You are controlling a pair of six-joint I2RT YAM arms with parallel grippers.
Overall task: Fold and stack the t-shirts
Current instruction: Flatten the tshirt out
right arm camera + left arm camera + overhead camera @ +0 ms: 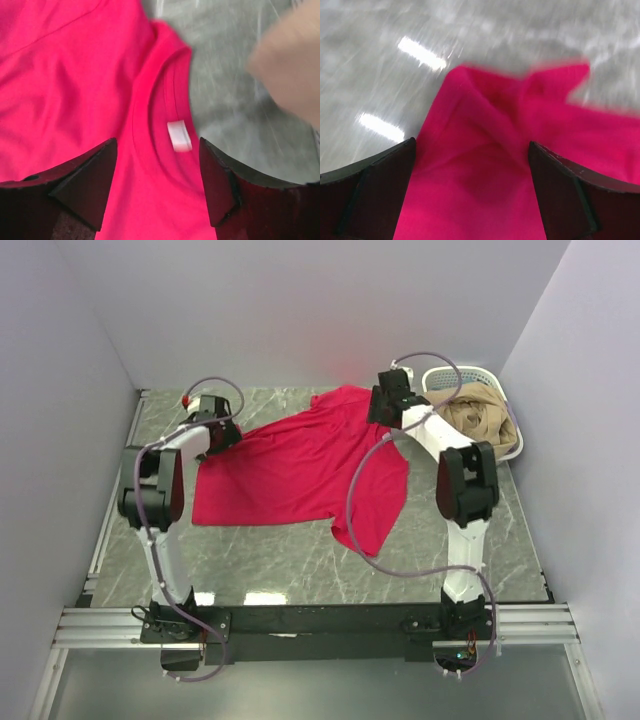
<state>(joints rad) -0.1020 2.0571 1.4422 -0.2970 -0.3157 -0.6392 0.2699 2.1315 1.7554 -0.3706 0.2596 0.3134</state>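
A red t-shirt [300, 475] lies spread out and somewhat rumpled on the grey marble table [270, 570], in the middle between the two arms. The left hand [472, 145] is over the shirt's left end with its fingers wide apart. A bunched corner of the red cloth shows between and below them, and neither finger pinches it. The right hand [157, 142] is over the far right part of the shirt, at the neck opening. Its fingers also stand apart and grip nothing, and the small white label [179, 136] inside the collar shows between them. At the table's far right corner stands a white basket [440, 373] heaped with tan cloth [480, 420], just beside the right hand. Both wrist views are blurred.
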